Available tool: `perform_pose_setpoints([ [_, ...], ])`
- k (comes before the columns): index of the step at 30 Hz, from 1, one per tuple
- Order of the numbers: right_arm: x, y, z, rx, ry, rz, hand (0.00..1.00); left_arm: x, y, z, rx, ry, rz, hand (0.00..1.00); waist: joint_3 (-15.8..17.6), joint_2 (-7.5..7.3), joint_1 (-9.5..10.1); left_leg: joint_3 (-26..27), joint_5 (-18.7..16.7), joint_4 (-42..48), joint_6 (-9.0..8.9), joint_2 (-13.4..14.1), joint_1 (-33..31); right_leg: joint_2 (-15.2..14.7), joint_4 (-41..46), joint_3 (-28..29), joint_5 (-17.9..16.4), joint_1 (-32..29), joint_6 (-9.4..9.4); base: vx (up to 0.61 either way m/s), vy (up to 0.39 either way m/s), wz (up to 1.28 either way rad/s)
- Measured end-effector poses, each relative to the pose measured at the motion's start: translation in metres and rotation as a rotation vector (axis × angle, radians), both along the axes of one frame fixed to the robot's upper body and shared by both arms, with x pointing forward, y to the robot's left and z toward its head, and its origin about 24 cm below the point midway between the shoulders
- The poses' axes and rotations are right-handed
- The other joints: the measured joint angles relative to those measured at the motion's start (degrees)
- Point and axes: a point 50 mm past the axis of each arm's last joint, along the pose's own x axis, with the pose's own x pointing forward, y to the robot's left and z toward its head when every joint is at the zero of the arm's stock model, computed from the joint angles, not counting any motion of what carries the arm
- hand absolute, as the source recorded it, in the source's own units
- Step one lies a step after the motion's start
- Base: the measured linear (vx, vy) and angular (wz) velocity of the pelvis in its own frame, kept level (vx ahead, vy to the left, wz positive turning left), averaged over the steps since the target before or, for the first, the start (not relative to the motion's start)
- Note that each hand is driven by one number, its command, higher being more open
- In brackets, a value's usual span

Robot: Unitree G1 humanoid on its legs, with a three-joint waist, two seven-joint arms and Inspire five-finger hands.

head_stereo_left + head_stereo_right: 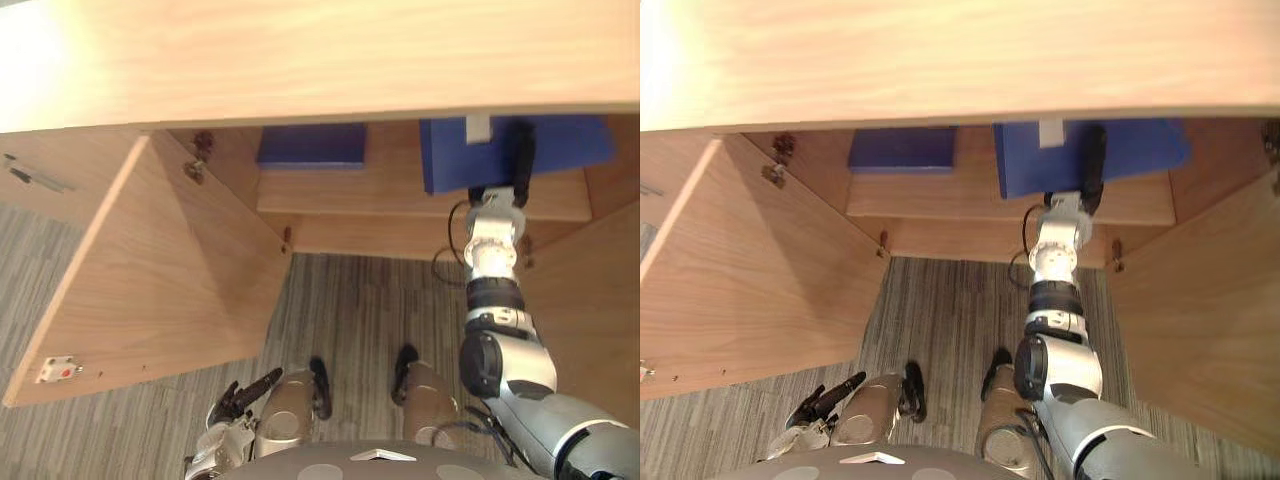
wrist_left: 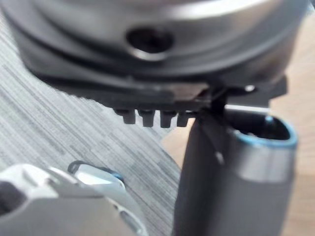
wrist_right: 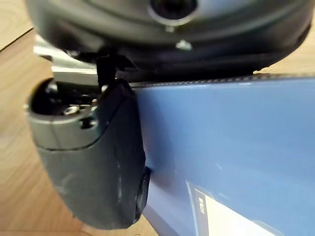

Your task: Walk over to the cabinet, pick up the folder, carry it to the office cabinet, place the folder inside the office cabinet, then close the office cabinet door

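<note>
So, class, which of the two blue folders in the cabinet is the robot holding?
The folder with the white label, in the right hand; the plain folder lies apart, untouched.

A: What is the office cabinet [image 1: 300, 60] made of?
B: Light wood, smooth and matt, door [image 1: 170, 270] included (its hinge [image 1: 197, 165] looks like dull metal).
A: And the folder [image 1: 560, 145]?
B: Smooth blue plastic, faintly glossy, with a white paper label [image 1: 478, 128]. The right robot hand [image 3: 91, 157] is dark matt plastic, and the floor [image 1: 370, 300] is rough grey carpet.
</note>
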Motion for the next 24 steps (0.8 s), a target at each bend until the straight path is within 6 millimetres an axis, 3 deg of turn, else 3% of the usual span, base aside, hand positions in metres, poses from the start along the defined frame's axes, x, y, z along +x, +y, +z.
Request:
perform_pose_setpoints([
  [2,0.005,0.0,0.018,0.03,-0.039,-0.014,0.0,0.003,0.001,0.002,-0.01,-0.022,0.029,1.0,1.15,-0.34,0.32,0.65,-1.23,3.4,0.28,-0.12,-3.37,-0.8,2.89,1.15,-0.57,-3.67,0.11,-0.15,0.064,-0.05],
  [7,0.012,-0.007,0.076,0.092,-0.164,-0.049,0.0,0.016,-0.005,0.008,-0.018,-0.095,0.004,1.0,3.92,1.33,0.86,0.59,-3.21,9.99,1.43,-0.19,-10.25,-2.31,6.99,1.79,-0.79,-9.75,0.35,-0.09,0.063,0.04],
  [11,0.007,-0.022,0.147,0.077,-0.302,-0.091,0.0,0.031,-0.011,0.017,-0.015,-0.173,-0.03,1.0,6.06,2.62,1.73,0.48,-4.63,15.15,2.39,-0.38,-15.97,-3.83,11.23,2.28,-0.89,-15.1,0.53,-0.04,0.06,0.07],
  [17,-0.004,-0.038,0.199,0.084,-0.371,-0.133,0.0,0.044,-0.014,0.026,-0.006,-0.25,-0.057,1.0,7.69,3.65,2.36,-0.16,-6.2,20.19,3.57,-0.89,-21.8,-5.8,15.36,2.22,-1.08,-20.1,0.72,-0.03,0.065,0.1],
  [21,-0.003,-0.029,0.226,0.051,-0.354,-0.113,0.0,0.051,-0.015,0.031,0.012,-0.28,-0.072,1.0,8.09,3.89,2.57,-0.2,-6.66,22.29,4.29,-1.11,-24.41,-6.58,16.36,2.26,-1.25,-22.12,0.83,-0.06,0.055,0.06],
  [24,-0.008,-0.016,0.257,-0.079,-0.362,-0.086,0.0,0.059,-0.017,0.038,0.005,-0.323,-0.073,1.0,9.49,4.37,2.79,-1.0,-6.8,24.4,4.48,-1.08,-27.13,-6.93,17.62,2.08,-1.37,-24.05,0.81,-0.1,0.037,0.13],
])
